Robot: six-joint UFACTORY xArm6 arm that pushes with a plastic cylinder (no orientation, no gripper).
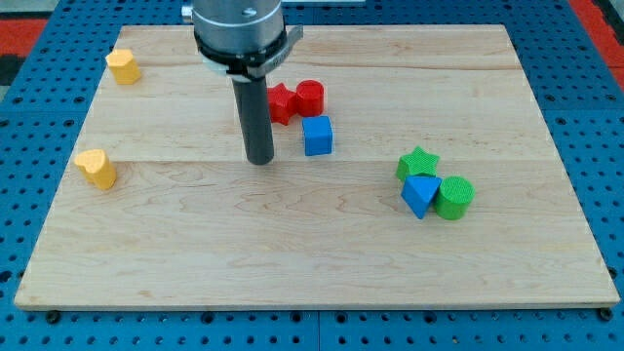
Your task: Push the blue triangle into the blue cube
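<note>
The blue triangle (419, 193) lies at the view's right, wedged between a green star (417, 162) above it and a green cylinder (454, 197) to its right. The blue cube (317, 136) sits near the board's middle, just below two red blocks. My tip (259, 160) rests on the board a short way to the left of the blue cube, apart from it, and far to the left of the blue triangle.
A red star-like block (281, 103) and a red cylinder (310, 97) touch each other above the blue cube. Two yellow blocks sit at the left: one at the top left (123, 66), one at mid left (97, 168). The wooden board (312, 263) lies on a blue pegboard.
</note>
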